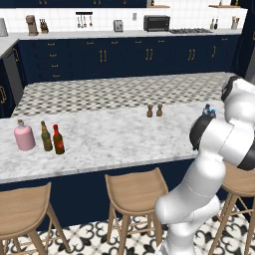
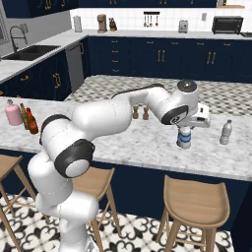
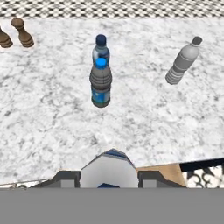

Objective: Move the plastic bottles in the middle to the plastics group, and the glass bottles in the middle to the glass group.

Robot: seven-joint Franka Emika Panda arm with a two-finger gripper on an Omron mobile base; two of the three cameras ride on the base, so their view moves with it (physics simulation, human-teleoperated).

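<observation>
Your gripper [image 3: 108,178] is clamped narrow on the clear bottle [image 2: 184,139], which is held up above the counter near the grey bottle [image 2: 225,132], to its left. Risk: the dark bottle [image 3: 101,83] stands just beyond. A low, sweeping carry could topple it, and a shallow grip could let the clear bottle slip.

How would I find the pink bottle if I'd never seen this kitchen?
Look at the long marble counter with the wooden stools under it. At its left end stand three bottles in a row. The pink flask is the outermost one, squat and round, unlike the slim olive-green bottle and red-brown bottle beside it.
</observation>
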